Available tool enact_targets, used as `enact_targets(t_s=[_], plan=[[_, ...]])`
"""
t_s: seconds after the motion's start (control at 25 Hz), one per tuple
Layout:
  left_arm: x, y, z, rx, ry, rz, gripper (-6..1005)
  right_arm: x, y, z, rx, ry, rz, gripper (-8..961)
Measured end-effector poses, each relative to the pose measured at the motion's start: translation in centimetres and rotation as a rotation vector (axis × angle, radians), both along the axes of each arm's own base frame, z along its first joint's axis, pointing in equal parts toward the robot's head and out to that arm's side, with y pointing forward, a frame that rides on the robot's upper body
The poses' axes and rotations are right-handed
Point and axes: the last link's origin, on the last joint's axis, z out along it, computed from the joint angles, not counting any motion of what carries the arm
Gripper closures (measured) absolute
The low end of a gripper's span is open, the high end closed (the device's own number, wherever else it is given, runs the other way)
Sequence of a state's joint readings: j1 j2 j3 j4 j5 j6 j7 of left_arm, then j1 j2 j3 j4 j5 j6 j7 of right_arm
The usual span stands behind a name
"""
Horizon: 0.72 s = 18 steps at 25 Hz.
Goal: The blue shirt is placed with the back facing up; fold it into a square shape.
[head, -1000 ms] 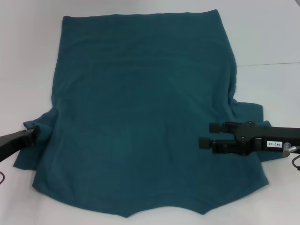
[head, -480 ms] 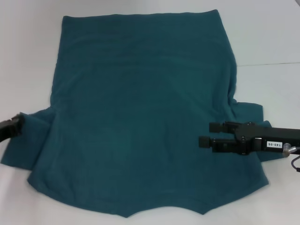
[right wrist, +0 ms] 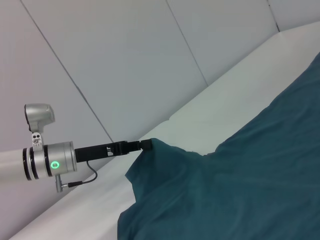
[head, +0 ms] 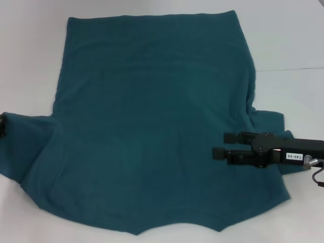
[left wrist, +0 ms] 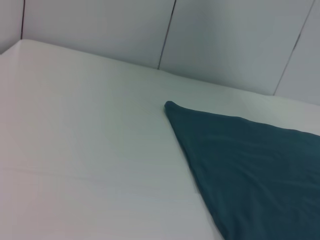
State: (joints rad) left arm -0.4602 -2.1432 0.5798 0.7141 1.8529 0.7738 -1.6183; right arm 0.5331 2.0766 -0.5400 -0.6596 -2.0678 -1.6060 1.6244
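White table [head: 298, 40], left tool [right wrist: 146, 145] pinching blue shirt [head: 152, 126]

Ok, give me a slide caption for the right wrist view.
Left gripper pulls a sleeve of the blue shirt outward over the white table.
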Motion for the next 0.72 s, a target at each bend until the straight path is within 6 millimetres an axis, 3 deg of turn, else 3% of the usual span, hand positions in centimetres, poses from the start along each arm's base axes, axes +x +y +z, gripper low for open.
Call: enact_targets(t_s=[0.4,0.72], plan=[[0.4,0.5,0.6,0.011,0.023,-0.02,998,-0.2,0.0,-0.1,-0.005,0.004,0.007,35],[2.2,1.0,0.5,0.0,0.016,-0.082,998,-0.3,-0.1,-0.3,-0.012,0.005,0.008,36]])
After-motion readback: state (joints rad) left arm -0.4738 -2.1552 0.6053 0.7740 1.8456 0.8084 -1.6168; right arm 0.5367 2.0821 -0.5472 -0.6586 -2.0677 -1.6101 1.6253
